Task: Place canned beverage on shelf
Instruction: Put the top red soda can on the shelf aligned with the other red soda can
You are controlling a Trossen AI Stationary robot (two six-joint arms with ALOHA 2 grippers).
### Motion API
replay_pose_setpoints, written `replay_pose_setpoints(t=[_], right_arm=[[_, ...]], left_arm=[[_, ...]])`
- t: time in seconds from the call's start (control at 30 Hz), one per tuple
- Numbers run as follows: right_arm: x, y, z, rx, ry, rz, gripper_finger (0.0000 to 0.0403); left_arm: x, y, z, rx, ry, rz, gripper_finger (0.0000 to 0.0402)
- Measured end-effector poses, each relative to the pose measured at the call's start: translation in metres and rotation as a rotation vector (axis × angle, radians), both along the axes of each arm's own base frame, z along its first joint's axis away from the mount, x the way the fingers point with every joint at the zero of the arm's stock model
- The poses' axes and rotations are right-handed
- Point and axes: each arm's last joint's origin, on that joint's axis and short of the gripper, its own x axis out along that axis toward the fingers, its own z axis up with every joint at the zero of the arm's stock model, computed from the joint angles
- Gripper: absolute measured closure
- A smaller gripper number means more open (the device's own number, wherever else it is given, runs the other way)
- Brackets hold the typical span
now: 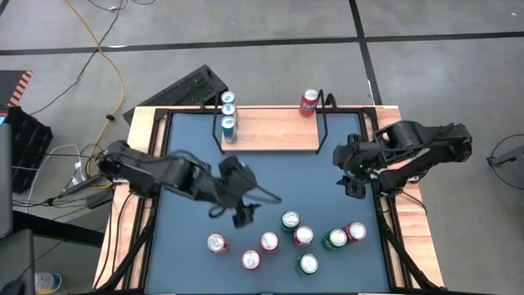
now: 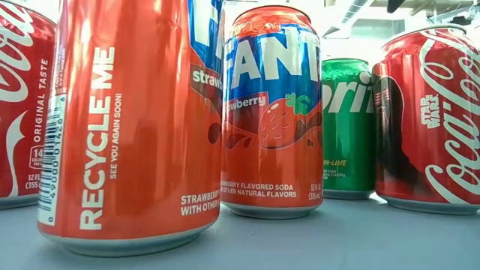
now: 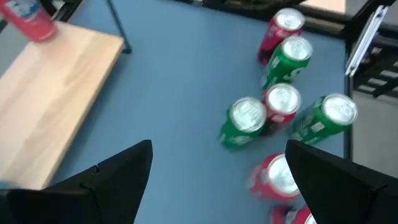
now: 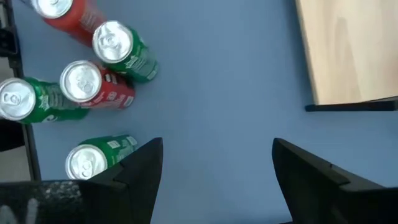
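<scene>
You have four cans on the shelf (image 1: 270,129) already: three blue-and-silver ones in a row at its left end (image 1: 228,110) and one red can (image 1: 309,102) near its right wire frame, so the middle of the board is bare. Eight cans (image 1: 282,238) wait in a loose cluster on the blue counter (image 1: 319,184), well in front of the shelf. Your left hand (image 1: 243,215) hangs between the shelf and that cluster, just beside the cluster's left half, fingers spread wide and holding nothing. Your right hand (image 1: 354,176) hovers off the shelf's right front corner, also spread and empty. By my reading you're partway through, with the next pick not yet made.
</scene>
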Motion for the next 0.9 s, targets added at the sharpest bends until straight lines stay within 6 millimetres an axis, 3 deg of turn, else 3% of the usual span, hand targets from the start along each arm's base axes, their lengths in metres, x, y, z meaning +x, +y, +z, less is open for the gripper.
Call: replay_pose_setpoints(t=[0.1,0.23,0.37,0.63,0.9], right_arm=[[0.000,0.006,-0.005,-0.001,0.008,0.025,0.0117],[0.000,0.011,-0.005,0.003,0.003,0.047,0.0117],[0.000,0.015,-0.004,0.006,-0.022,0.017,0.0117],[-0.003,0.025,-0.003,0.024,-0.032,0.032,0.0117],[-0.005,0.033,-0.003,0.000,-0.045,0.051,0.0117]], left_arm=[[0.013,-0.021,-0.015,-0.017,0.001,-0.034,0.0049],[0.027,-0.056,-0.042,0.069,0.072,-0.263,0.0049],[0.036,-0.075,-0.061,0.134,0.101,-0.394,0.0049],[0.059,-0.078,-0.087,0.178,0.127,-0.495,0.0049],[0.080,-0.058,-0.102,0.146,0.148,-0.596,0.0049]])
